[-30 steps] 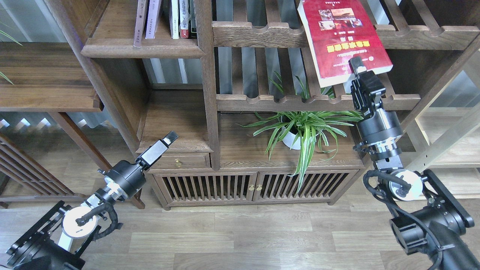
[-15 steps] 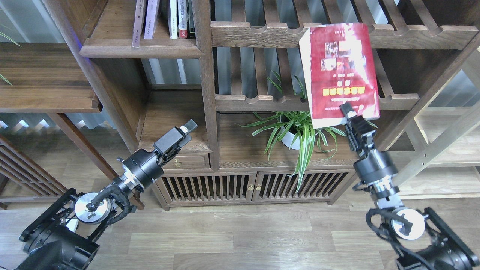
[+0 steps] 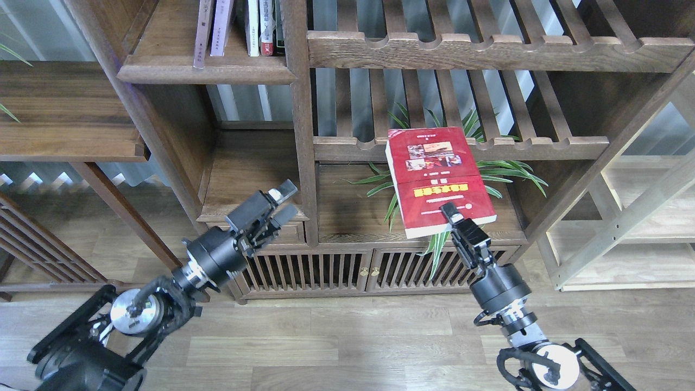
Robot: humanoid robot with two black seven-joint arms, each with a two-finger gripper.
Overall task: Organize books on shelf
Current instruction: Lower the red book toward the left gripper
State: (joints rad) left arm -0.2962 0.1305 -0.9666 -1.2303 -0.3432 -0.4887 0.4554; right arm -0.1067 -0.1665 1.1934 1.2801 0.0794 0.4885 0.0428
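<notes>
Bookcase: a tall dark walnut bookcase [image 3: 297,136] fills the upper part of the view, with a thick upright post dividing it into a left and a right half.
Cabinet base: a low dark wooden cabinet with slatted doors [image 3: 336,271] and small brass knobs forms the bottom, standing on a pale grey-brown plank floor [image 3: 336,347].
Slatted racks: two dark wooden racks with scalloped front rails [image 3: 488,51] cross the right half, one above the other.
Shelf: the solid flat dark walnut board with a thick rounded front edge [image 3: 203,68] sits at upper left; a row of thin upright volumes in mauve, white, red and dark spines [image 3: 239,27] stands on it, cut off by the top edge.
Left arm: black, coming up from the lower left corner; the left gripper [image 3: 288,200] hangs in front of the small drawer, its two fingers a little apart and holding nothing.
Right arm: black, rising from the lower right; the right gripper [image 3: 452,213] is clamped on the near edge of the book.
Book: a red paperback with a yellow title band and small photos on its cover [image 3: 437,179] is held in the air, cover up and tilted, in front of the lower rack and above the cabinet top, well apart from the solid shelf.
Plant: a green-and-white striped spider plant [image 3: 510,171] stands behind and under the book, its pot hidden.
</notes>
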